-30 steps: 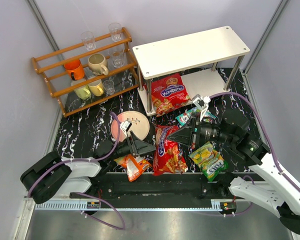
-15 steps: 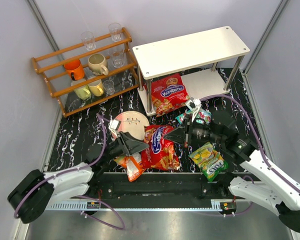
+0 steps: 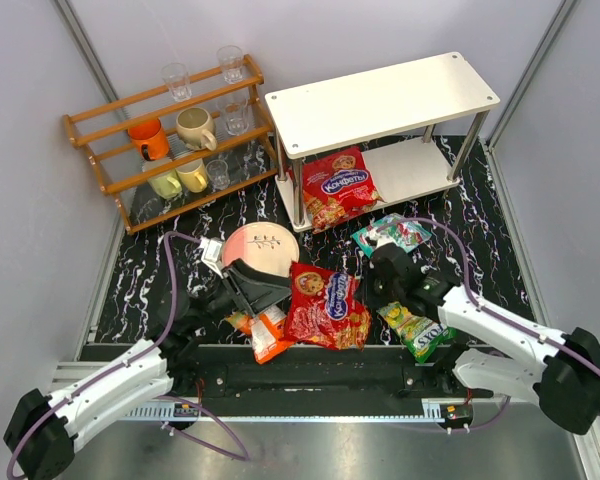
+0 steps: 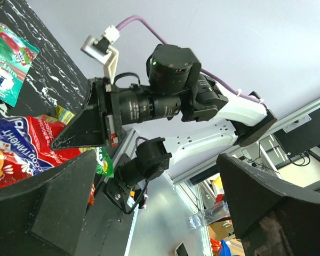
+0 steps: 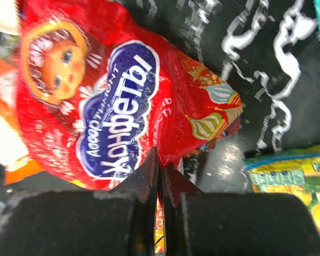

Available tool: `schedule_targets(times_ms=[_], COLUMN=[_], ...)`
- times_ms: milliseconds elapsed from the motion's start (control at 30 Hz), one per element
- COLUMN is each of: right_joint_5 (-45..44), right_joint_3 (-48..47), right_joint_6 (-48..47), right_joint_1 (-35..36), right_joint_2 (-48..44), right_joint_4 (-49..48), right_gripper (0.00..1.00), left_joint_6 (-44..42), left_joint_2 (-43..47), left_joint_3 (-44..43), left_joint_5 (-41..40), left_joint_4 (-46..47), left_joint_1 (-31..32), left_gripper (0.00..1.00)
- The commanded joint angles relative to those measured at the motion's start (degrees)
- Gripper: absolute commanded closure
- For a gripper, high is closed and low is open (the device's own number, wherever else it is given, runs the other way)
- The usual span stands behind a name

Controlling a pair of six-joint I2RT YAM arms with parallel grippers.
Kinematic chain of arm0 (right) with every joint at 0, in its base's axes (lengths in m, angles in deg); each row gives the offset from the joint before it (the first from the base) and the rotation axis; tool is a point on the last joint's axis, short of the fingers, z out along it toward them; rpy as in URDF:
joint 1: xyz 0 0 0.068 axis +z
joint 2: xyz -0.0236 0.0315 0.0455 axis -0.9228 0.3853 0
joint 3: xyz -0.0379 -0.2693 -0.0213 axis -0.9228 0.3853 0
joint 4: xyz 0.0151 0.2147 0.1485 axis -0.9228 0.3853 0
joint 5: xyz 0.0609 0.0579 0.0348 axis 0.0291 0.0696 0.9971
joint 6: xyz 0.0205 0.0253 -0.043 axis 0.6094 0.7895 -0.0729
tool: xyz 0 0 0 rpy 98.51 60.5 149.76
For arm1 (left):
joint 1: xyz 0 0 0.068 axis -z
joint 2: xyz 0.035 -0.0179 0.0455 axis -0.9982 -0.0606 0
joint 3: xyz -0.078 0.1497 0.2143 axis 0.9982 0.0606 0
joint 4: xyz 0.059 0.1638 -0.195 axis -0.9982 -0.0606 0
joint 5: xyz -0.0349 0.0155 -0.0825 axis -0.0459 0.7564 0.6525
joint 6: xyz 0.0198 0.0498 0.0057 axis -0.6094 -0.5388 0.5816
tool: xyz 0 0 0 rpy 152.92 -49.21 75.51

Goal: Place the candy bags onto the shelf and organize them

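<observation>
Pinching near-centre red candy bag (image 5: 112,106) by its seam edge, right gripper (image 5: 160,170) pressed together; likely light, floppy, slippery. Holding left gripper (image 4: 156,160) spread, empty.

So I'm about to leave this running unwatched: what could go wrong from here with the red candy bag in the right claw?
The right claw pinches only the crinkled edge of the large glossy red candy bag, so it may slip when lifted. That bag lies against the small orange plastic packet, which could get dragged along. The second glossy red bag juts off the lower tier of the white two-tier shelf, possibly crowding the placement.
</observation>
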Motion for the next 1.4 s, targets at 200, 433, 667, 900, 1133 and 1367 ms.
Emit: schedule_targets(times_ms=[200, 433, 667, 900, 1133, 1367], right_joint_5=[-10.5, -10.6, -3.1, -1.7, 1.9, 5.6], right_joint_3=[3.3, 12.5, 28.0, 27.9, 29.0, 31.6], right_joint_6=[7.3, 19.6, 30.7, 29.2, 29.6, 30.7], right_joint_1=[0.1, 0.0, 0.2, 0.2, 0.1, 0.1], right_joint_2=[-0.8, -13.0, -22.3, -15.2, -6.6, -1.5], right_joint_4=[0.3, -2.3, -19.9, -28.3, -36.4, -44.2], right_gripper=[0.28, 0.05, 0.00, 0.00, 0.00, 0.00], left_joint_6=[-4.5, -11.2, -12.7, -14.1, -16.2, -18.5], left_joint_2=[-1.3, -2.0, -10.6, -19.5, -26.8, -33.8], left_joint_3=[-0.4, -4.2, -2.7, -3.4, -4.6, -8.6], left_joint_5=[-3.3, -7.2, -6.2, -4.8, -4.2, -3.9], left_joint_4=[-6.3, -21.4, -17.8, -12.6, -11.2, -13.1], left_joint_1=[0.1, 0.2, 0.2, 0.5, 1.7, 3.9], left_gripper=[0.01, 0.01, 0.01, 0.01, 0.01, 0.32])
